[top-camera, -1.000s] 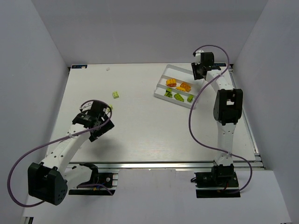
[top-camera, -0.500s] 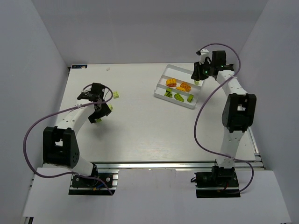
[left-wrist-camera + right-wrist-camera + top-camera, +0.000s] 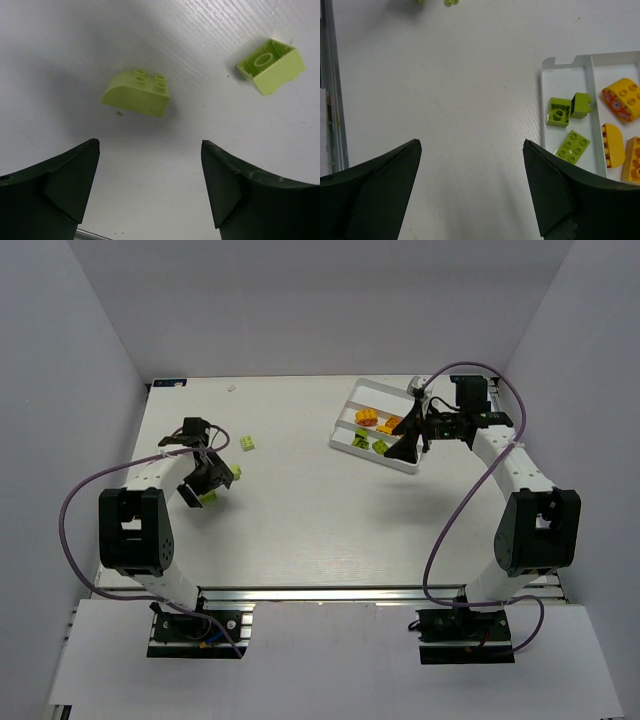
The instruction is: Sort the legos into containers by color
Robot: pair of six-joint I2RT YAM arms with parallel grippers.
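left hand (image 3: 150,144): fingers spread wide, nothing between them. in the left wrist view it hangs over the white desk (image 3: 165,200). a rounded lime brick (image 3: 136,93) lies studs up at upper centre of the frame, just above the gap between the fingers. a second lime brick (image 3: 270,66) lies hollow side up at upper right, apart from the first. in the top view this hand and the loose lime bricks are at centre left, well apart from the tray (image 3: 342,425) at upper right.

right hand (image 3: 472,142): fingers spread wide, holding nothing. in the right wrist view bare desk fills the gap, and the tray takes the right edge of the frame. its left compartment (image 3: 555,80) holds three lime bricks (image 3: 573,146); the upper two touch. the compartment right of the ridge (image 3: 594,100) holds orange bricks (image 3: 621,92). in the top view this hand is at the tray's right end.
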